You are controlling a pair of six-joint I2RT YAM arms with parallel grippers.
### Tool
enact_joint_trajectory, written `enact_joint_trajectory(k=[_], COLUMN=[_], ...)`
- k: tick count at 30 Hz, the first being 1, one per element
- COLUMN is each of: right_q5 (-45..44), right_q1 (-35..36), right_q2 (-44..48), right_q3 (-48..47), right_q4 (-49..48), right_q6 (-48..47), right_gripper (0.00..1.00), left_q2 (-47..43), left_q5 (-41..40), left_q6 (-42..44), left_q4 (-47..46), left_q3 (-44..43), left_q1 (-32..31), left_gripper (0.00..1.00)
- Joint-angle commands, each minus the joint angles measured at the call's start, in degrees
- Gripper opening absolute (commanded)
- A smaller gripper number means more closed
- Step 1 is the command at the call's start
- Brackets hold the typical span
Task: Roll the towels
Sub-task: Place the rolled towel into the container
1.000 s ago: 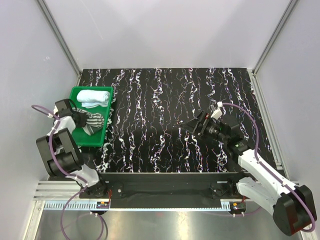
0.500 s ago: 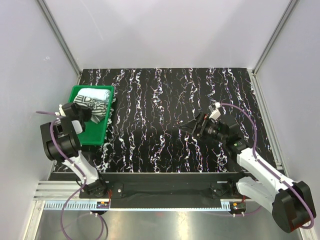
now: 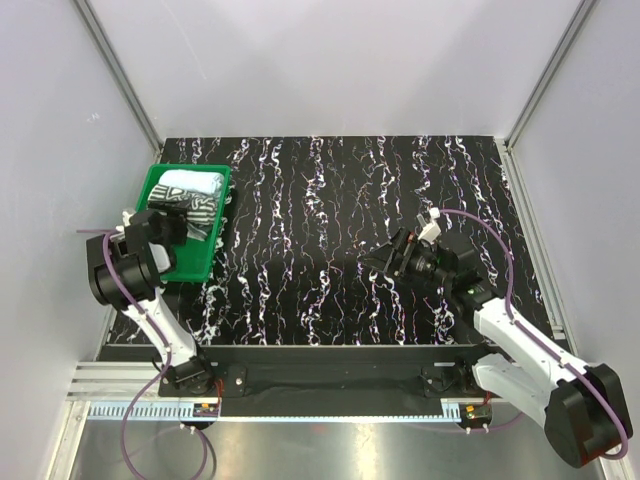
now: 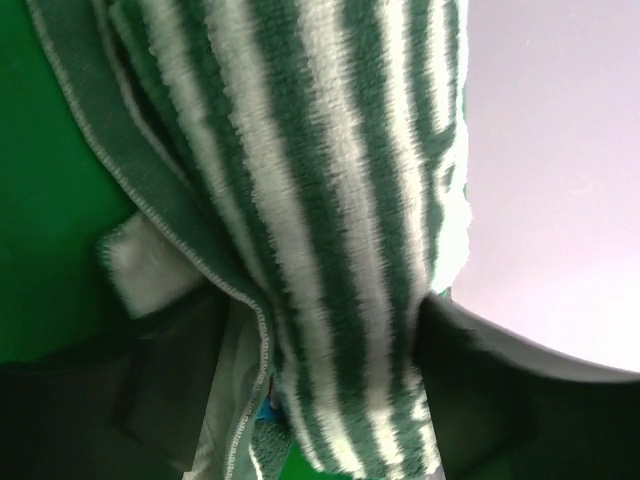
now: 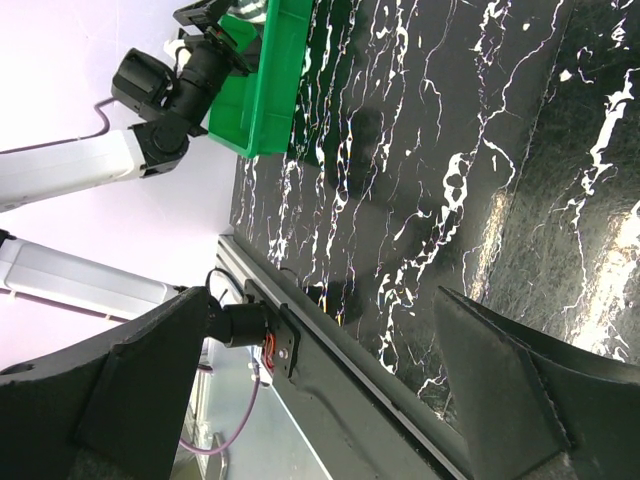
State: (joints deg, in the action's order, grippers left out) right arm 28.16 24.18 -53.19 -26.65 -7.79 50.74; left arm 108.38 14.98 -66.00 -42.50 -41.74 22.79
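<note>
The left gripper releases the black-and-white striped towel over the green plastic tray, its jaws opening around the folds. The plain light blue towel lies bunched at the tray's far end, touching the striped one. Well right of the tray, the right gripper hangs above the black marbled table, jaws spread.

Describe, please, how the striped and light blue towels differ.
The striped towel is black-and-white and being released by the left gripper; the light blue towel is plain and ungripped. The striped lies nearer the arms, the blue at the far end of the green tray. Both are inside it.
</note>
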Motion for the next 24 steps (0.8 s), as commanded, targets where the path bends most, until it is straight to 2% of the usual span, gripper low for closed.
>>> enact_joint_trajectory(k=[1, 6, 7, 10, 14, 17, 24], right_q5=[1.1, 0.8, 0.7, 0.5, -0.1, -0.8, -2.8], right_q1=[0.2, 0.2, 0.3, 0.2, 0.3, 0.2, 0.2], right_q2=[1.9, 3.8, 4.6, 5.9, 7.6, 8.9, 10.7], right_q3=[-0.2, 0.2, 0.2, -0.2, -1.3, -2.3, -5.3], right_q4=[-1.0, 0.5, 0.8, 2.7, 6.7, 10.3, 16.8], right_q6=[-1.3, -1.3, -1.5, -2.4, -4.0, -5.6, -10.4], right_gripper=[1.0, 1.0, 1.0, 1.0, 1.0, 1.0, 1.0], left_q2=[-2.8, -9.1, -9.9, -12.7, -16.2, -21.3, -35.7], left_q5=[0.0, -2.3, -2.7, -3.1, -3.3, -3.2, -4.2], left_q6=[2.2, 3.2, 3.2, 3.0, 3.4, 4.0, 12.3], left_q4=[-3.1, 3.6, 5.6, 8.0, 11.4, 14.2, 33.7], left_q3=[2.5, 2.3, 2.1, 1.7, 0.9, 0.9, -0.5], left_q1=[-0.3, -0.3, -0.3, -0.3, -0.2, 0.2, 0.7], left_gripper=[0.84, 0.87, 0.92, 0.93, 0.99, 0.99, 0.99])
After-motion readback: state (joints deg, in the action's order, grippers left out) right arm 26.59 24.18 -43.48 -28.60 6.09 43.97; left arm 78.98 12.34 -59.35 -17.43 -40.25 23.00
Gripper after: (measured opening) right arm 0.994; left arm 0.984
